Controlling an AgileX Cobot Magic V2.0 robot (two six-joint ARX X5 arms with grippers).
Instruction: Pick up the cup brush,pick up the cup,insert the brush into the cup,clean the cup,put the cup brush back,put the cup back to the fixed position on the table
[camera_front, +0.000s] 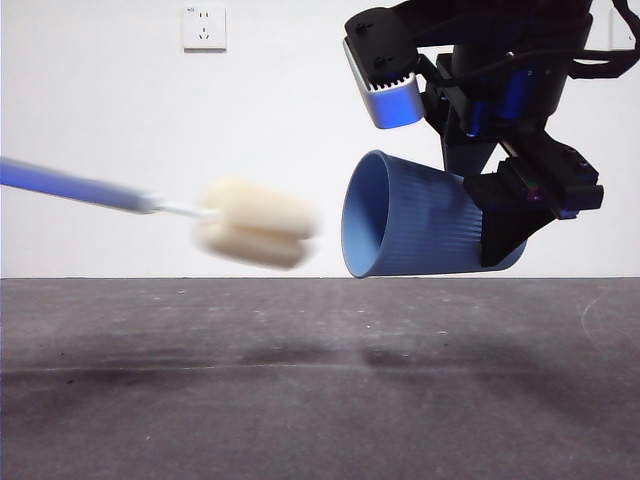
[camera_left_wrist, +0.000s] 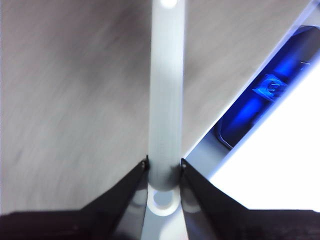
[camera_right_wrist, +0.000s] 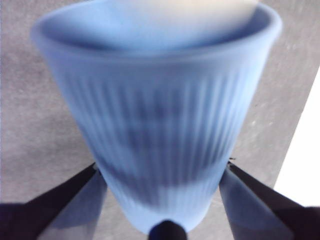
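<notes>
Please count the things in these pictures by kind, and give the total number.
Cup brush, held in the left pincer: 1
Cup, blue, held in the right pincer: 1
Wall socket: 2
Total: 4

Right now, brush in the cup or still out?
Out. The cup brush sponge head sits clear of the cup mouth, a gap between them; both are held above the table.

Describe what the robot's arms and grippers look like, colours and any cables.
The right arm is black and blocky, with black cables on top, a pale rounded module and blue-lit patches. The right gripper has two black, wedge-shaped jaws. The left gripper has the same black tapering jaws; its arm is out of view.
</notes>
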